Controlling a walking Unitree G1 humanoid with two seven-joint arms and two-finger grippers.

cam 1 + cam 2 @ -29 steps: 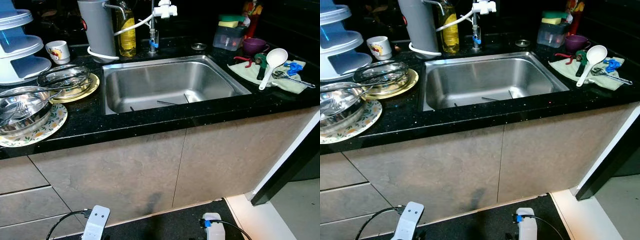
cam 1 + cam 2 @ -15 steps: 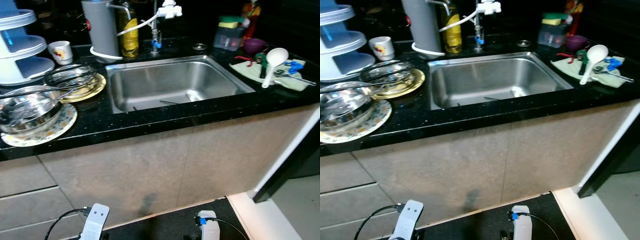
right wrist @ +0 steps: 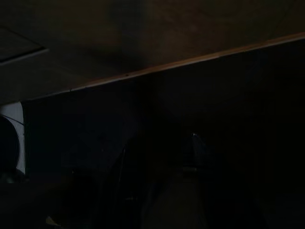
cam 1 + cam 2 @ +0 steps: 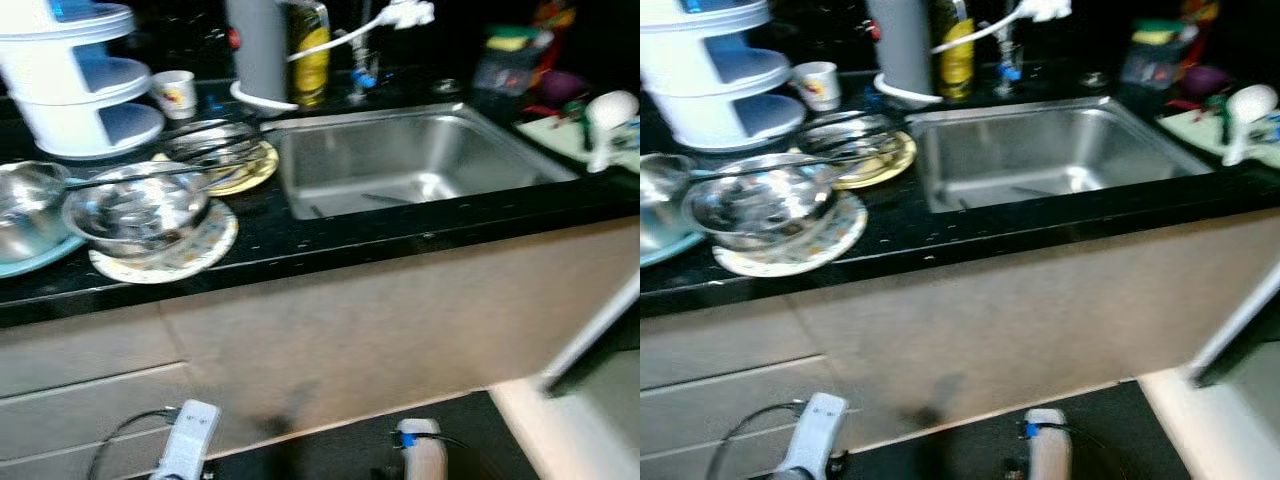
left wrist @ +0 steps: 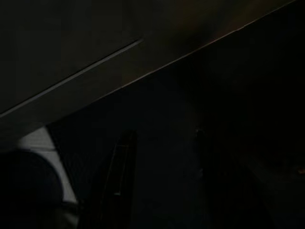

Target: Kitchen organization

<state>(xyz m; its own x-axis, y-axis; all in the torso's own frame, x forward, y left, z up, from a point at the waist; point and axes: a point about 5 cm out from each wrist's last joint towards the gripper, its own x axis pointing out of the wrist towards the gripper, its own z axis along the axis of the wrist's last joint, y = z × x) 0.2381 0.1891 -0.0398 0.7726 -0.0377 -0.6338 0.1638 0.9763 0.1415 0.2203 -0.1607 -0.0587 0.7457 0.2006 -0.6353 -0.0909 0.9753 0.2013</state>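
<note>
On the black counter [image 4: 330, 235], left of the steel sink [image 4: 420, 160], stand the dishes. A steel bowl [image 4: 135, 205] sits on a floral plate [image 4: 205, 240]. Behind it a glass dish [image 4: 210, 145] rests on a yellow plate [image 4: 250, 175]. Another steel bowl [image 4: 20, 205] lies at the far left. Both arms hang low before the cabinet, the left wrist [image 4: 190, 440] and the right wrist [image 4: 420, 450] at the picture's bottom. In the dark wrist views the left gripper [image 5: 163, 136] and right gripper [image 3: 159, 143] show their fingers apart, nothing between them.
A white tiered rack [image 4: 85, 85] and a mug [image 4: 177, 93] stand at the back left. A grey cylinder [image 4: 258, 50], an oil bottle [image 4: 312, 50] and the tap [image 4: 405, 15] are behind the sink. A white ladle [image 4: 608, 110] lies on a cloth at the right.
The whole picture has slid to the right and blurred, so the camera has turned left. The dishes now sit nearer the middle. Nothing on the counter has moved.
</note>
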